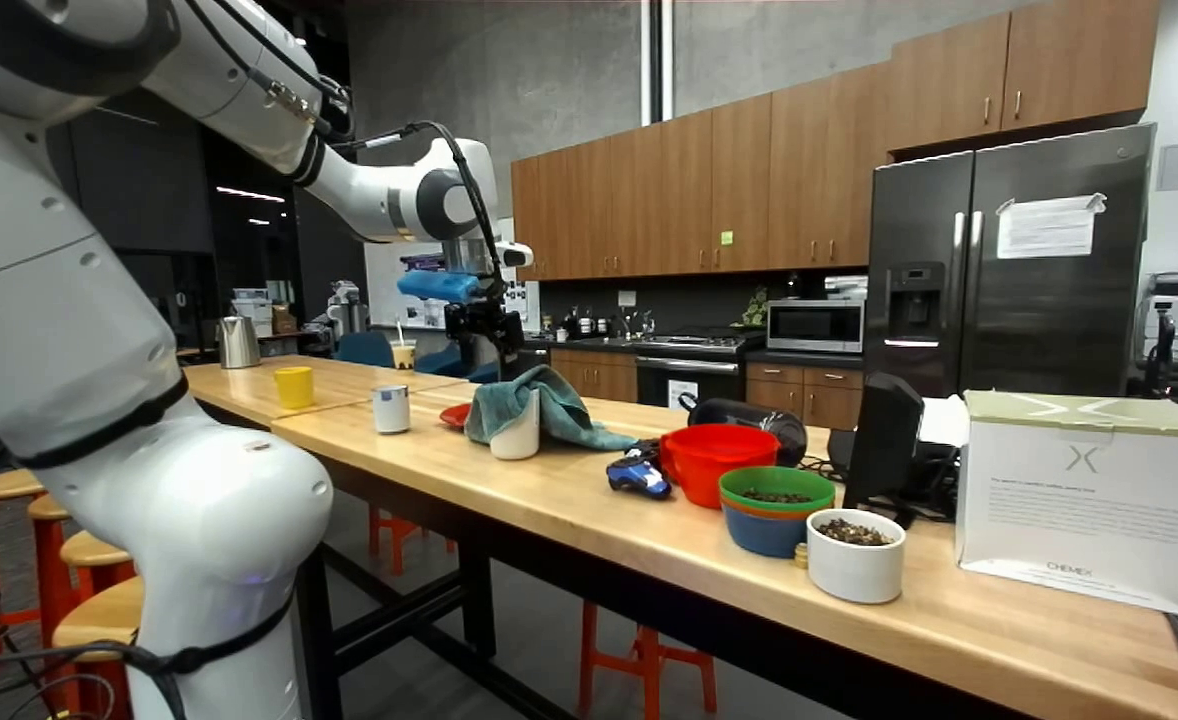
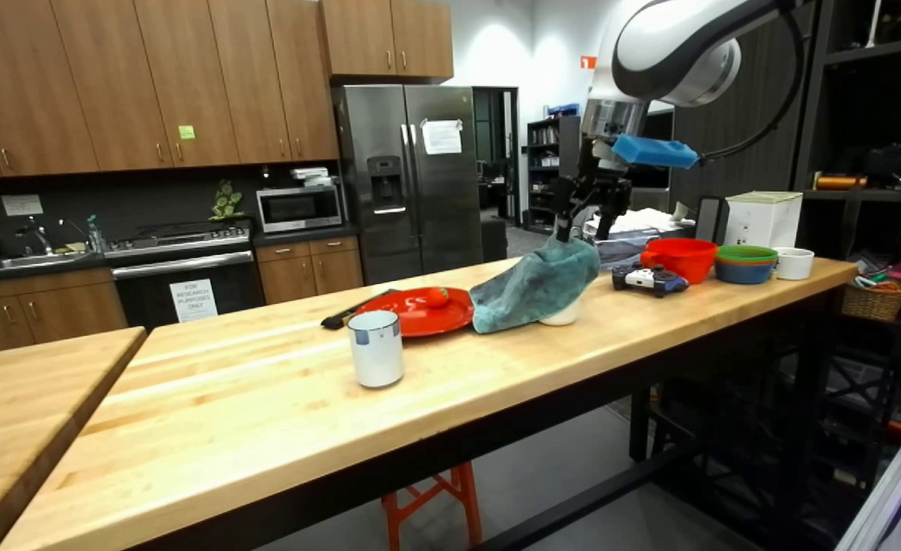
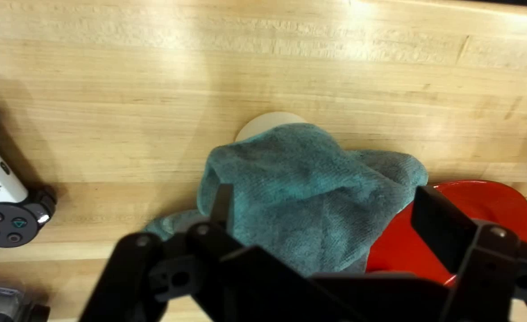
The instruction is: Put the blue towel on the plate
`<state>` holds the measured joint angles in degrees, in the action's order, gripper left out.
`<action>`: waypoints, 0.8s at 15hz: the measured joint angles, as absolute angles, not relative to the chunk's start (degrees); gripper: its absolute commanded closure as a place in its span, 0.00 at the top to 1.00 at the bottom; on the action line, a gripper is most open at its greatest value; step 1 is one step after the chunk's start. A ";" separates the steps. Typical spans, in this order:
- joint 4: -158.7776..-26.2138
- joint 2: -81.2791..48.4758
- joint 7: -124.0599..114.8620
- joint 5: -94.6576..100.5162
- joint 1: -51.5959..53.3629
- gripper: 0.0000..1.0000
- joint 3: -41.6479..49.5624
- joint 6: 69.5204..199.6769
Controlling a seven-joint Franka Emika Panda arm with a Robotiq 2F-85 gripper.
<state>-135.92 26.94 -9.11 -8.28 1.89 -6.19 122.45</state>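
Observation:
The blue-green towel (image 1: 574,415) is draped over a white cup (image 1: 517,440) on the wooden table; the towel also shows in an exterior view (image 2: 531,287) and the wrist view (image 3: 299,201). One edge of the towel overlaps the red plate (image 2: 412,314), which also shows in the wrist view (image 3: 397,250). A red, strawberry-like item (image 2: 437,297) lies on the plate. My gripper (image 3: 324,197) is open and points down over the towel, its fingers wide apart with nothing between them. In an exterior view the fingertips (image 2: 584,233) are close to the towel's top; I cannot tell whether they touch.
A white mug (image 2: 376,352) stands near the plate. A black-handled utensil (image 2: 339,318) lies behind the plate. A game controller (image 2: 647,280), a red bowl (image 2: 684,260), stacked bowls (image 2: 745,268) and a white box (image 1: 1084,500) stand along the table beyond the cup.

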 measured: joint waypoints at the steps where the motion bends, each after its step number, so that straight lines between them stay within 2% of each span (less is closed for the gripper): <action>1: -135.92 26.96 -9.11 -8.28 1.90 1.00 -6.15 122.45; 12: -135.80 25.30 -9.38 -7.36 2.39 1.00 -6.63 125.04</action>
<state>-135.80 25.30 -9.38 -7.36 2.39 -6.63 125.04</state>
